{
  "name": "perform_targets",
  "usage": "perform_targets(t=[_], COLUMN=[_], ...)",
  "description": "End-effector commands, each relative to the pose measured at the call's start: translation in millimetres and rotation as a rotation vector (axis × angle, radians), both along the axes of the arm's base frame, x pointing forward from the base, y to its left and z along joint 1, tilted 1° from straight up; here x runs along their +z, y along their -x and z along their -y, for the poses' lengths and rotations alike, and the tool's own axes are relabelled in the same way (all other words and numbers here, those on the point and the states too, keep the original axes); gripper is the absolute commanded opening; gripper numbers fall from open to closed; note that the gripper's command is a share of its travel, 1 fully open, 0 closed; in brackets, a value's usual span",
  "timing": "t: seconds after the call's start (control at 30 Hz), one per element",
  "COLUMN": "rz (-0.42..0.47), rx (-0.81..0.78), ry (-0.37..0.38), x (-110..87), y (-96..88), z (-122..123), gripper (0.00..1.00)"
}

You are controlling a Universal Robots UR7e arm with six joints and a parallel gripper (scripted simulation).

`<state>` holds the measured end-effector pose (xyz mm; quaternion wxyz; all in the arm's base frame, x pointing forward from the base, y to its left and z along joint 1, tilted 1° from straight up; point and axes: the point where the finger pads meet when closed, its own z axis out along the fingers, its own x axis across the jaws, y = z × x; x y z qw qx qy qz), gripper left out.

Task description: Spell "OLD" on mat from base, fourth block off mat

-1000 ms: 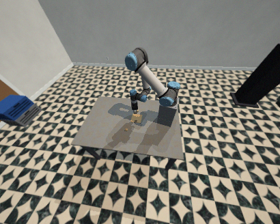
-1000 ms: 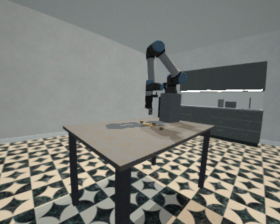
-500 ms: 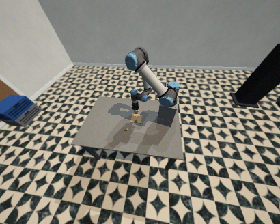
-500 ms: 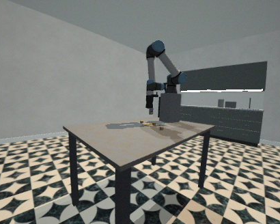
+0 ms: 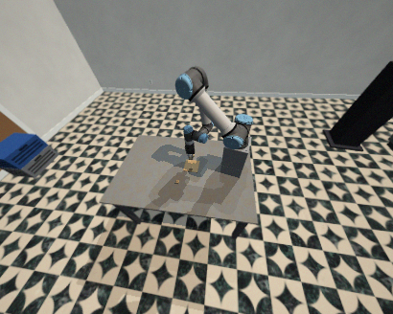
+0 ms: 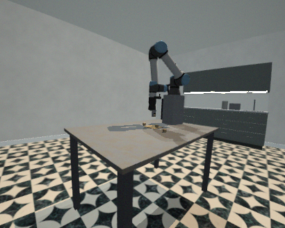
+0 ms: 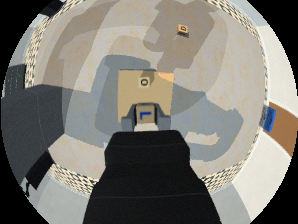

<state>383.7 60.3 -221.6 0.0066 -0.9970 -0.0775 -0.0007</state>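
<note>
My gripper [image 7: 145, 110] is shut on a small tan block [image 7: 144, 115] with a blue letter L. It hangs above the near edge of the tan mat [image 7: 143, 92]. One block [image 7: 143, 80] lies on the mat, and its letter is O. Another block [image 7: 182, 28] lies off the mat on the table further out. In the top view the gripper [image 5: 191, 155] is just above the mat [image 5: 192, 166], with the loose block [image 5: 178, 181] in front. In the exterior view the gripper [image 6: 153, 112] hangs well above the table.
The robot's grey pedestal [image 5: 235, 160] stands on the table right of the mat. In the exterior view two small blocks [image 6: 144, 124] [image 6: 163, 131] show on the table near the mat. The table edge [image 5: 179, 215] is far from the blocks.
</note>
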Motion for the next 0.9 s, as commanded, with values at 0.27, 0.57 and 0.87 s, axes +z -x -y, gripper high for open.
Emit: perform_targets(t=[0.27,0.57,0.87], rz=[0.001,0.001,0.001], rx=[-0.002,-0.002,-0.002], ry=[0.000,0.000,0.000], x=[-25.7,-64.7,-88.2], y=[0.1,0.7,1.1], z=[0,-1,-2], gripper=[0.49,0.49,0.49])
